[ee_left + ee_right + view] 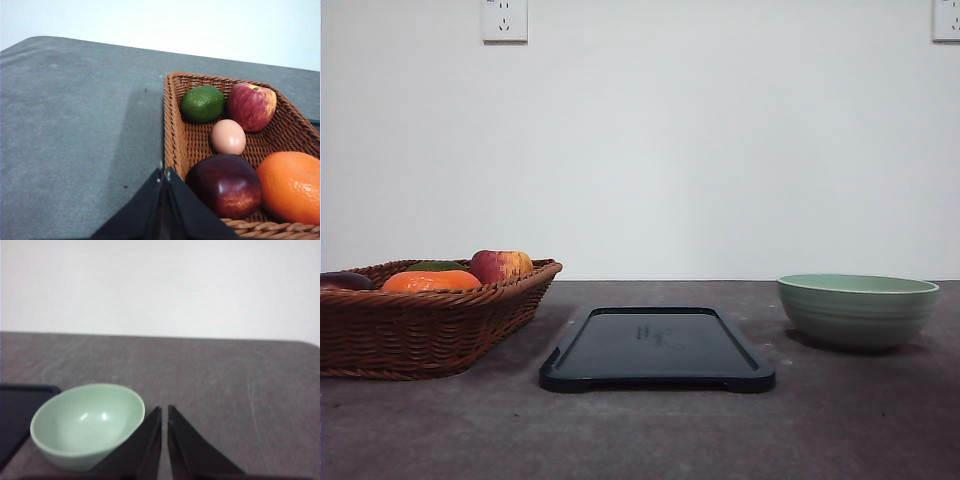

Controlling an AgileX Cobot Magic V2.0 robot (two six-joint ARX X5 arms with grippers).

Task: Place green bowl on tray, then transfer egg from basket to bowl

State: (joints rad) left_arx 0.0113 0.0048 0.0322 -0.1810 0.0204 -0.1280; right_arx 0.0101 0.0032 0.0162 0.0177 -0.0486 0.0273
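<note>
The pale green bowl (857, 309) rests empty on the table at the right, apart from the dark tray (657, 347) in the middle. In the right wrist view the green bowl (87, 424) lies just beside my right gripper (164, 410), whose fingers are almost together with nothing between them. The tray (17, 412) edge shows to the left of the bowl. The wicker basket (425, 320) stands at the left. In the left wrist view the tan egg (228, 136) lies in the basket (176, 145) among fruit, and my left gripper (164, 172) is shut just outside the basket's near rim.
The basket also holds a red-yellow apple (251, 105), a green fruit (202, 103), a dark red fruit (225, 185) and an orange (291, 186). A white wall stands behind the table. Bare grey tabletop (75, 125) lies beside the basket.
</note>
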